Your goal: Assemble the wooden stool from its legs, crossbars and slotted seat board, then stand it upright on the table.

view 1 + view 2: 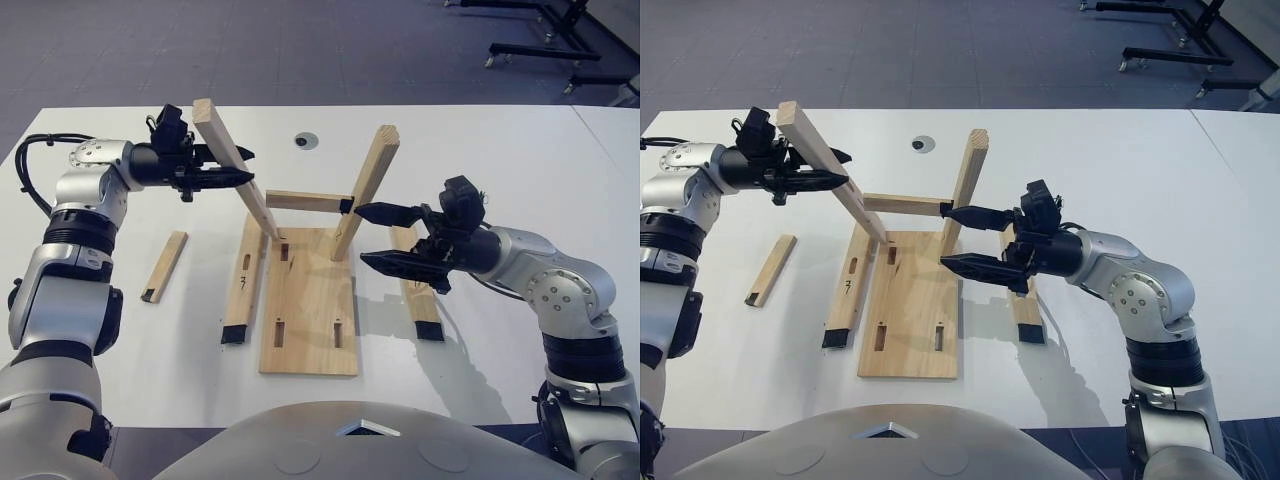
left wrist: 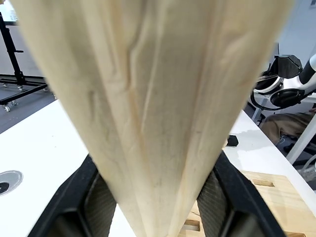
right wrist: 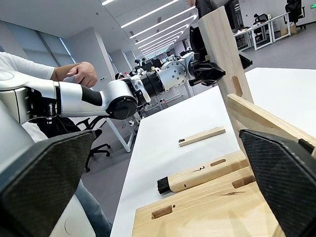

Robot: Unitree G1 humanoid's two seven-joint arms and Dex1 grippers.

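The slotted seat board [image 1: 310,320] lies flat mid-table. A right leg stands in one of its far slots; a left leg [image 1: 232,165] that leans outward is just off the other, still empty one. A crossbar [image 1: 305,201] is fixed to the right leg only. My left gripper [image 1: 238,166] is shut on the left leg [image 2: 148,98] high up. My right gripper [image 1: 360,234] is open just beside the lower part of the right leg, not touching it. In the right wrist view its dark fingers [image 3: 286,168] frame the left leg [image 3: 222,44] and the crossbar [image 3: 266,123].
A loose leg with a black foot [image 1: 244,282] lies left of the board. Another [image 1: 418,295] lies right of it, under my right gripper. A short crossbar [image 1: 165,265] lies farther left. A round table hole [image 1: 306,140] is behind the frame.
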